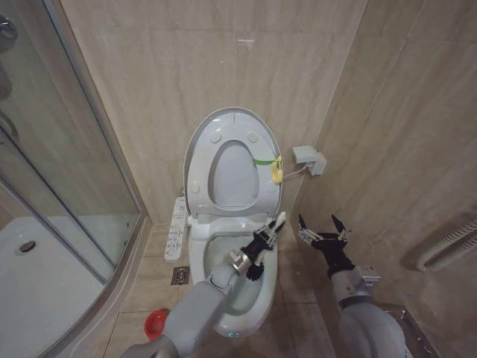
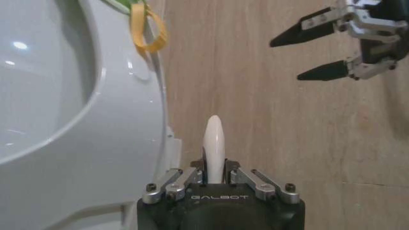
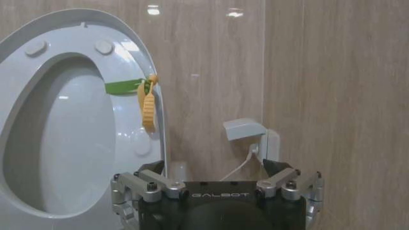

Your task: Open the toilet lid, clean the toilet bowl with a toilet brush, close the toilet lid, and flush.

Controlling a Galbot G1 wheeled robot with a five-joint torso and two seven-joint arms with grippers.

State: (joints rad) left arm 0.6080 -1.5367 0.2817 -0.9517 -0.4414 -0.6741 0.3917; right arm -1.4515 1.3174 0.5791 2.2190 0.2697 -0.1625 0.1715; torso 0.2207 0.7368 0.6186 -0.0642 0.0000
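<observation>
The toilet lid [image 1: 235, 116] stands raised against the back wall, with the seat ring [image 1: 200, 175] up in front of it. A green strap and yellow ring [image 1: 276, 170] hang at its edge. Below lies the open toilet bowl [image 1: 215, 250], its button panel [image 1: 176, 227] along one side. My left gripper [image 1: 266, 239] hovers over the bowl's right rim, shut on the toilet brush; the white handle [image 2: 213, 139] pokes out past the fingers and the dark bristle head [image 1: 256, 271] hangs inside the bowl. My right gripper [image 1: 324, 225] is open and holds nothing, just right of the bowl.
A glass shower enclosure with a white tray [image 1: 45, 287] fills the left. The red brush holder [image 1: 155, 322] and a floor drain [image 1: 179, 276] lie left of the toilet. A white wall box [image 1: 308, 158] with a cord sits right of the lid. Tiled walls close in on the right.
</observation>
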